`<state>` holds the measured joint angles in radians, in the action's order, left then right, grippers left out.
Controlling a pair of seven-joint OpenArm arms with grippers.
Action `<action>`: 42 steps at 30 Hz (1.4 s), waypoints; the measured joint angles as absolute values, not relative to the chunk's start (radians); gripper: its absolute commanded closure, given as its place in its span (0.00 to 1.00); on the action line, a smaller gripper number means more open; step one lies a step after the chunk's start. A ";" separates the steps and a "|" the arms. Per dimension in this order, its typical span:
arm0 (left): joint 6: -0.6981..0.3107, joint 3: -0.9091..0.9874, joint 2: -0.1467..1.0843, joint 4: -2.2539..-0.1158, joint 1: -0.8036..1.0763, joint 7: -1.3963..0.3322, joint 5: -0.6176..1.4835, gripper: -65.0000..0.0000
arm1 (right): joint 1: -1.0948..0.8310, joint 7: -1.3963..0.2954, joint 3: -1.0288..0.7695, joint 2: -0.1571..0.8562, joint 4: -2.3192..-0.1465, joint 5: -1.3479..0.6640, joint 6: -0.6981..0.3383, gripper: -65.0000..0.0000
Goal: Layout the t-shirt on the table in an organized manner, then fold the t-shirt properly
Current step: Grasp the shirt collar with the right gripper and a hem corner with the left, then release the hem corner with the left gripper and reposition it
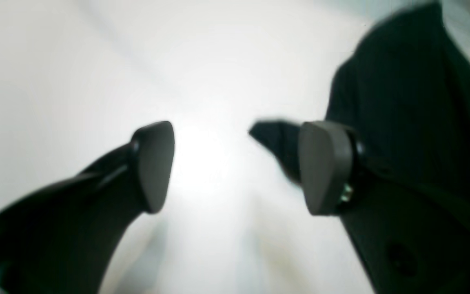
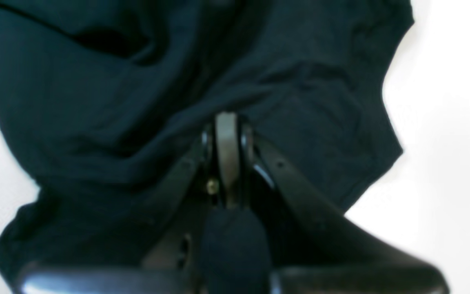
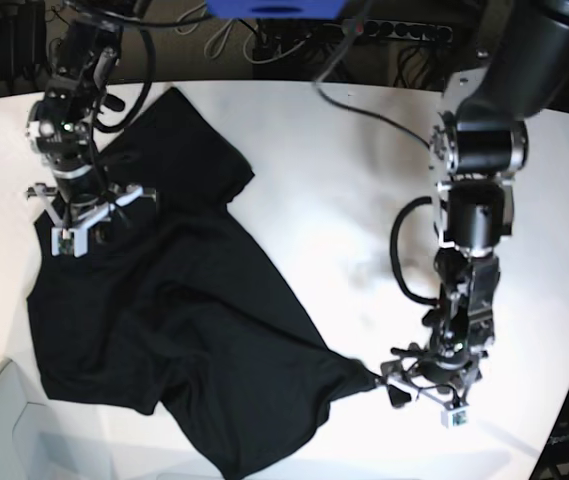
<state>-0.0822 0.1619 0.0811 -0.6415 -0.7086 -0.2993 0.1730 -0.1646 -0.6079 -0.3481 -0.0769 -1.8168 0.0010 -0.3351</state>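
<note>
The left gripper (image 1: 235, 167) stands wide open, nothing between its pads, a corner of the black t-shirt (image 1: 402, 102) just beside one pad. The right gripper (image 2: 227, 122) is pinched closed on a fold of the shirt, which lies rumpled across the white table (image 3: 334, 200).

Black arms (image 3: 474, 215), grey-padded fingers (image 1: 324, 167)

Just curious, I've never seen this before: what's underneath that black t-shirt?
Only the white table shows around the crumpled black t-shirt, which lies spread on it. Whatever sits beneath the cloth is covered, so nothing else can be seen there.
</note>
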 measured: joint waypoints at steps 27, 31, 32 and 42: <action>-0.094 -0.083 0.175 -0.248 -0.744 0.043 0.401 0.26 | -0.167 -0.599 -0.084 -0.045 -1.597 0.000 -0.336 1.00; -0.083 -0.082 0.248 -0.357 -0.667 -0.007 0.464 0.26 | -0.218 -0.560 -0.081 0.000 -1.607 -0.013 -0.336 1.00; -0.082 -0.081 0.257 -0.394 -0.654 -0.016 0.466 0.26 | -0.233 -0.550 -0.079 0.017 -1.608 -0.021 -0.336 1.00; -0.086 -0.081 0.279 -0.564 -0.599 -0.078 0.474 0.26 | -0.435 -0.278 -0.087 0.165 -1.622 -0.030 -0.339 1.00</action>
